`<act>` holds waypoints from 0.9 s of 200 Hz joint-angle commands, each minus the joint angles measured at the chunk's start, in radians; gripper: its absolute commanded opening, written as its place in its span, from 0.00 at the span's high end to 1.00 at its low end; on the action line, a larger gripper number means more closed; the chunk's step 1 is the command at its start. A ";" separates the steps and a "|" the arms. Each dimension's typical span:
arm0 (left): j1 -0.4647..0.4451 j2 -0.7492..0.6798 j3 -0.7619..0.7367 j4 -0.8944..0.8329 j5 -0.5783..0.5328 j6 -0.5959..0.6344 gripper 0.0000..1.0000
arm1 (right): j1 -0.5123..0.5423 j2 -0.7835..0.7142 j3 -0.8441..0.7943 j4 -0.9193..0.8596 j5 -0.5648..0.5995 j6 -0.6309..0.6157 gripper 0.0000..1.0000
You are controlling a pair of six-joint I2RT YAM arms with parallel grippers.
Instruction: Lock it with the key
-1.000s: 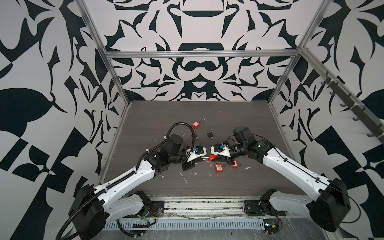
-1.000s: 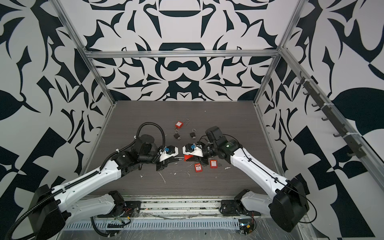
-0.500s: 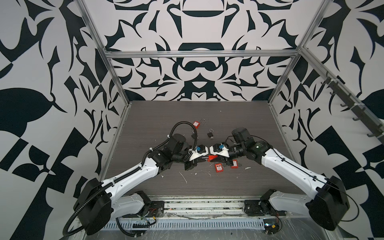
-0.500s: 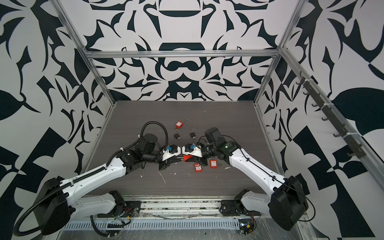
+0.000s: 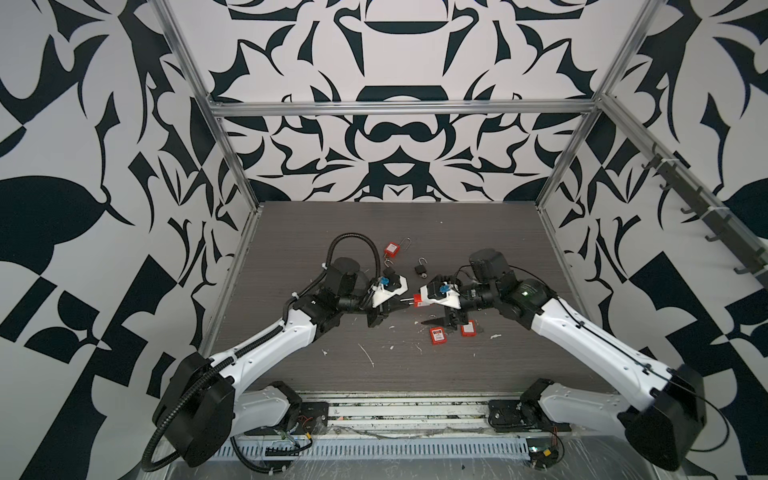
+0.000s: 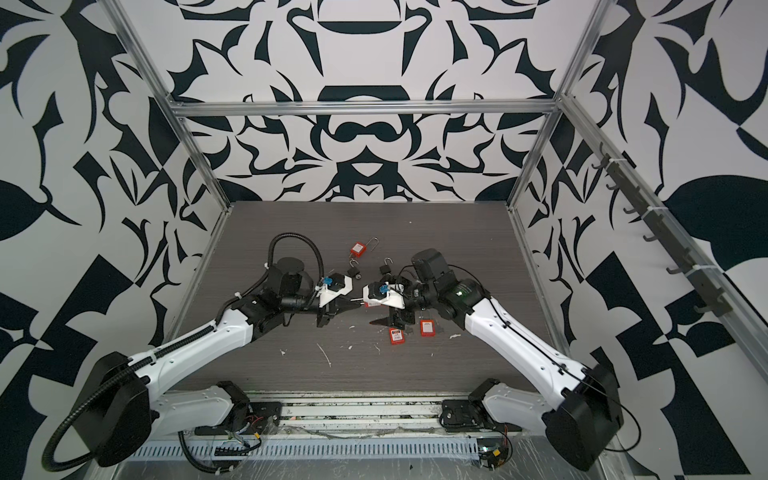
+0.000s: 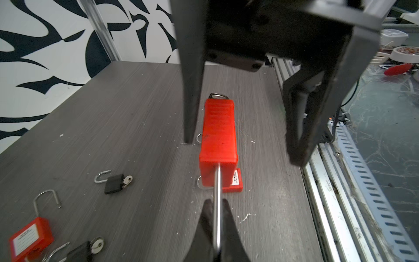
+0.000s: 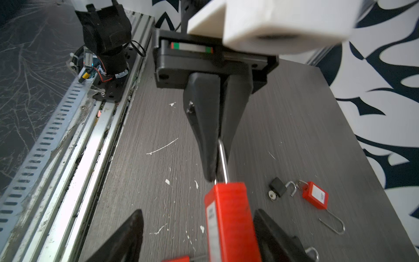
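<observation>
The red padlock [image 7: 218, 136] is held above the table [image 7: 113, 102], between the two arms, by its steel shackle [image 7: 217, 192], which is pinched in the clenched left gripper [image 7: 215, 204]. The right gripper [image 8: 199, 229] is spread wide, its fingers [image 8: 127, 236] set either side of the red body, apart from it. A black padlock [image 7: 114, 183] is seen nearby
</observation>
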 commanded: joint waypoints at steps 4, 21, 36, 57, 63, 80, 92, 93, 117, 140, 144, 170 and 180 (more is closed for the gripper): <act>0.004 -0.020 0.019 -0.002 0.074 0.032 1.00 | 0.001 -0.097 0.069 -0.143 0.100 0.019 0.19; 0.003 -0.027 0.014 0.000 0.088 0.033 1.00 | 0.001 -0.097 0.140 -0.263 0.138 0.023 0.21; 0.003 -0.033 0.012 -0.007 0.087 0.035 1.00 | 0.001 -0.077 0.208 -0.356 0.196 0.022 0.26; 0.002 -0.046 0.007 -0.022 0.085 0.045 1.00 | 0.001 -0.073 0.228 -0.388 0.257 0.041 0.30; 0.001 -0.050 0.006 -0.024 0.088 0.045 1.00 | 0.001 -0.068 0.228 -0.396 0.261 0.038 0.32; -0.005 -0.056 0.010 -0.035 0.090 0.053 1.00 | 0.001 -0.041 0.229 -0.397 0.271 0.057 0.43; -0.017 -0.056 0.015 -0.055 0.079 0.069 1.00 | 0.001 -0.016 0.233 -0.379 0.269 0.086 0.48; -0.018 -0.055 0.017 -0.057 0.079 0.070 1.00 | 0.001 -0.014 0.234 -0.376 0.269 0.088 0.48; -0.040 -0.051 0.024 -0.083 0.052 0.098 1.00 | 0.002 0.034 0.252 -0.344 0.229 0.151 0.54; -0.039 -0.057 0.029 -0.080 0.048 0.098 1.00 | 0.001 0.066 0.251 -0.352 0.234 0.152 0.60; -0.039 -0.057 0.030 -0.079 0.049 0.097 1.00 | 0.001 0.071 0.251 -0.357 0.241 0.149 0.60; -0.039 -0.064 0.034 -0.078 0.046 0.097 1.00 | 0.002 0.097 0.248 -0.395 0.240 0.128 0.61; -0.041 -0.066 0.035 -0.078 0.049 0.093 1.00 | 0.001 0.101 0.244 -0.390 0.238 0.123 0.64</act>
